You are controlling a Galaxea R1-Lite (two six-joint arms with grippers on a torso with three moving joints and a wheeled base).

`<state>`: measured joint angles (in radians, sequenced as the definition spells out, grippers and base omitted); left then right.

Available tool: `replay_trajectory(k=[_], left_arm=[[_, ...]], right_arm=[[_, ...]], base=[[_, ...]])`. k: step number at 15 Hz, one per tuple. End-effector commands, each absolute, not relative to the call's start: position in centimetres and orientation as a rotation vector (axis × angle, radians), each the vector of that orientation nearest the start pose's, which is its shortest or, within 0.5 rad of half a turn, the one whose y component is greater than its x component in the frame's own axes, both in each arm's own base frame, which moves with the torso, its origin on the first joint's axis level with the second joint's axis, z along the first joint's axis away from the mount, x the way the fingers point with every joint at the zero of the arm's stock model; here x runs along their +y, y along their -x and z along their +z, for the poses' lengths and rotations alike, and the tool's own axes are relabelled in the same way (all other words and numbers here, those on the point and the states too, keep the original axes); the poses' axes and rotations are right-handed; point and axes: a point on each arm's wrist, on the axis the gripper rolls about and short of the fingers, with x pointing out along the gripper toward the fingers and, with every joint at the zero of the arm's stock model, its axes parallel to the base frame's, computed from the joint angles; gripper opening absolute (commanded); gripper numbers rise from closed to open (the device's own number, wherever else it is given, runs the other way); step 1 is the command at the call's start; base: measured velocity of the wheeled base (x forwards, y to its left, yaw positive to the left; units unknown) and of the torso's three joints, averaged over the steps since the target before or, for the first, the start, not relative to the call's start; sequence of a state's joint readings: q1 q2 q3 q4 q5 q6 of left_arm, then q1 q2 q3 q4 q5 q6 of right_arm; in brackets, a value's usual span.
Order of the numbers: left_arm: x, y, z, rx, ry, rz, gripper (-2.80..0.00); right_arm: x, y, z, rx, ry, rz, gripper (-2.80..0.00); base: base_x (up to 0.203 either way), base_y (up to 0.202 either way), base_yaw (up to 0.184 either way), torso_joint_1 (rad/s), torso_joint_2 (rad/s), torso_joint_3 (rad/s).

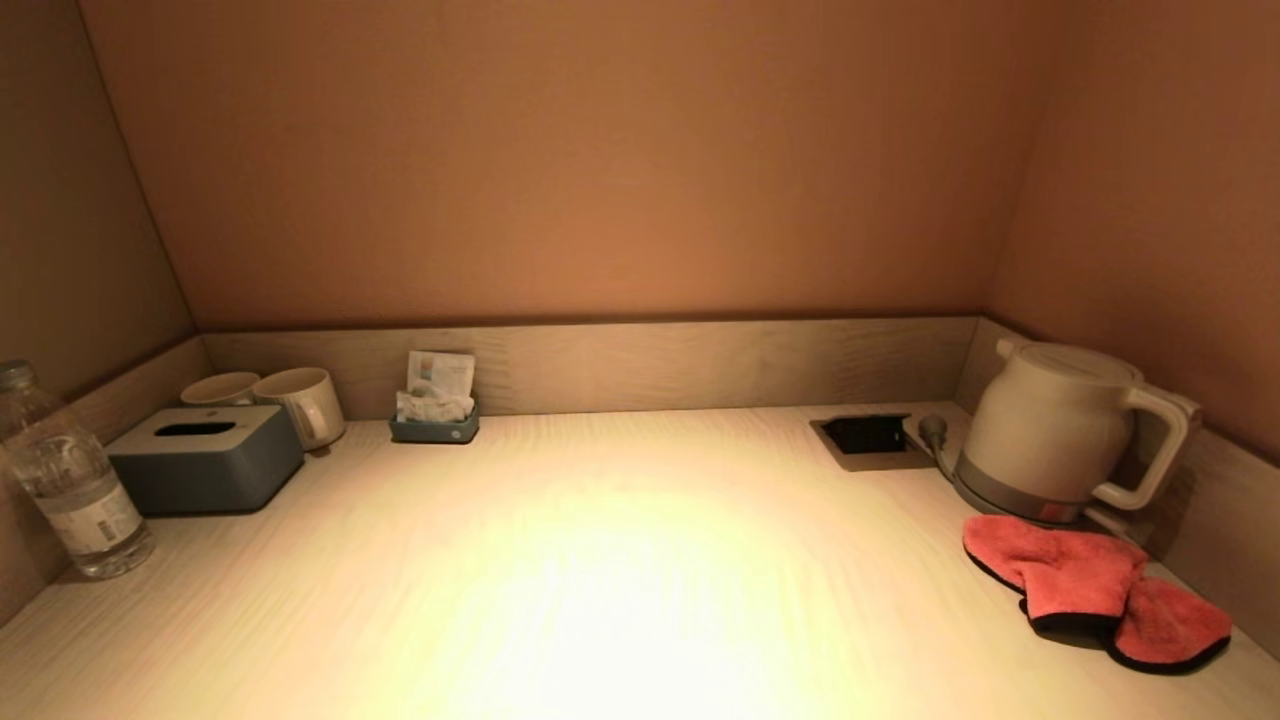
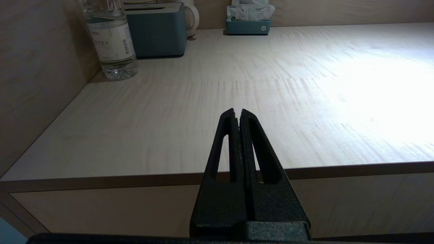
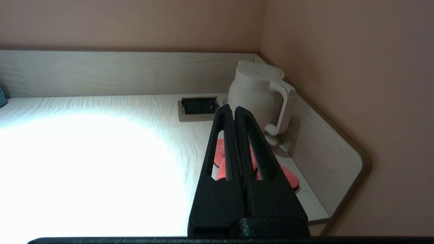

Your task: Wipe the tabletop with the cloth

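From the head camera I see a pale wooden tabletop set in an alcove, with a bright pool of light on its middle. Neither arm shows in this view.

The cloth – red with a dark edge – lies crumpled on the tabletop at the right, near the front edge and just in front of the kettle. The white kettle stands in the back right corner, its handle facing the right wall. Just left of it a dark socket is sunk into the surface, with a plug beside it.

On the left, a water bottle stands against the left wall. Behind it sits a grey tissue box, then two mugs near the back wall. A small tray of sachets rests further along the back.

My left gripper is held off the front edge of the table on the left side, its jaws pressed together, holding nothing.

My right gripper – also with jaws pressed together and empty – is held above and in front of the right corner, pointing toward the cloth and kettle, apart from both.
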<state>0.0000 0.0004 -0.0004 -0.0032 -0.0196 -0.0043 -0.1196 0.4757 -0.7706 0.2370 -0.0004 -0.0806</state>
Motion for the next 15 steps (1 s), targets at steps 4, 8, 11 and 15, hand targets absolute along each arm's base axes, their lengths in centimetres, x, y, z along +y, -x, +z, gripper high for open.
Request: replay_trajectory(k=[4, 8, 11, 15], left_arm=[[0.0, 2.3, 7.6, -0.005, 0.005, -0.021, -2.80], [0.0, 2.3, 7.6, -0.003, 0.005, -0.020, -2.80], [0.0, 2.3, 7.6, -0.004, 0.005, -0.020, -2.80], [0.0, 2.3, 7.6, -0.003, 0.005, -0.020, -2.80]], right_arm=[[0.4, 3.7, 24.9, -0.003, 0.077, -0.129, -2.80], [0.6, 5.0, 23.5, -0.027, 0.071, -0.139, -2.80], [0.7, 5.4, 22.6, -0.034, 0.065, -0.145, -2.80], [0.6, 5.5, 22.6, -0.044, 0.017, -0.147, -2.80]], base=[[0.000, 0.000, 0.000, 0.000, 0.00, 0.000], [0.000, 0.000, 0.000, 0.000, 0.00, 0.000], [0.000, 0.000, 0.000, 0.000, 0.00, 0.000], [0.000, 0.000, 0.000, 0.000, 0.00, 0.000]])
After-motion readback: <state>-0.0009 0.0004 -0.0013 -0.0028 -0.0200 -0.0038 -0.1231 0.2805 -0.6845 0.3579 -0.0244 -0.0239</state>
